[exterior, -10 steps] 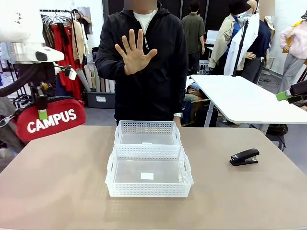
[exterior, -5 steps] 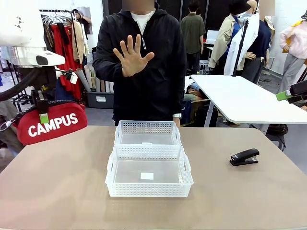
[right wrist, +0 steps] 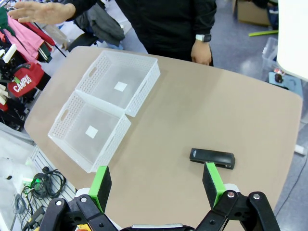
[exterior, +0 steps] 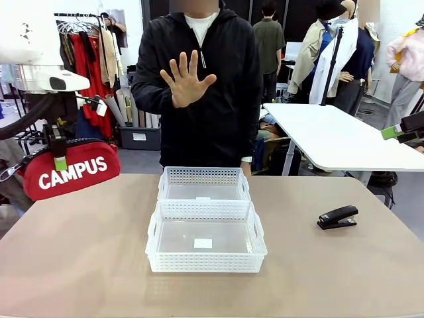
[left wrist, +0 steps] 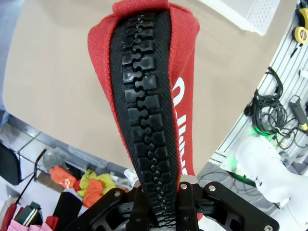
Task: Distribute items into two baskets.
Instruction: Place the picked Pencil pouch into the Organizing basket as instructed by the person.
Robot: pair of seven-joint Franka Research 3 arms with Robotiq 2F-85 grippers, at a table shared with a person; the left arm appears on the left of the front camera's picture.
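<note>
Bench [exterior: 79, 265]: we note two baskets [exterior: 205, 246] touching at centre, stapler [exterior: 338, 216] on open right side | left gripper [exterior: 59, 158] jaws clamp pouch [exterior: 69, 171] aloft by left edge | right gripper [right wrist: 156, 180] jaws wide, empty | person's hand [exterior: 187, 81] raised

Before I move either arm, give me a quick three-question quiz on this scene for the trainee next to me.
1. True or false: the left gripper is shut on the red pouch and holds it in the air, clear of the table.
2. Pick one. The stapler lies:
A. on top of the pouch
B. on the table, to the right of the baskets
C. inside a basket
3. Short answer: how many of the two items, pouch and stapler, are in the baskets?

Key: 1 true. 2 B. 3 none.
</note>
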